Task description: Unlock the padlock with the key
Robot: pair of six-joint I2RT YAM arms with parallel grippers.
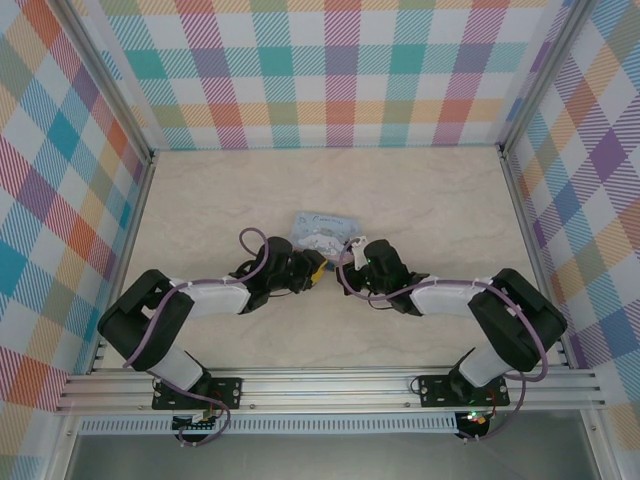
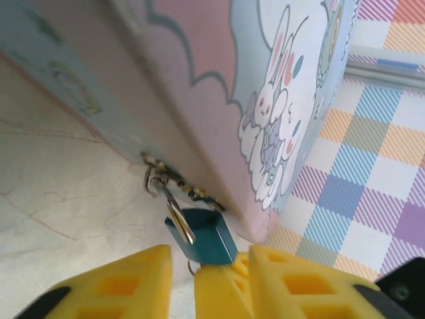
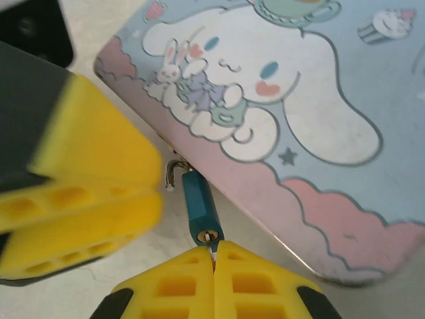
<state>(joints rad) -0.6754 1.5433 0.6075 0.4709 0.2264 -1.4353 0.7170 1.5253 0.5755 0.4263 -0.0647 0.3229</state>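
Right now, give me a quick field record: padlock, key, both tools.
padlock: teal, at latch of cartoon tin
shackle: hooked at latch; one end looks free, unconfirmed
key: tip in keyhole, pinched by right tool
right tool: shut on key
left tool: parted, beside padlock, not gripping

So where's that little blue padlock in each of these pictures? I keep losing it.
Top view: too small to pick out; look at the near edge of the cartoon tin, where the arms' tips meet.
Left wrist view: the padlock sits bottom centre, just above the left fingers.
Right wrist view: low centre, the key at its keyhole, right fingers below.
Shared landmark: the cartoon tin's pink edge beside it.
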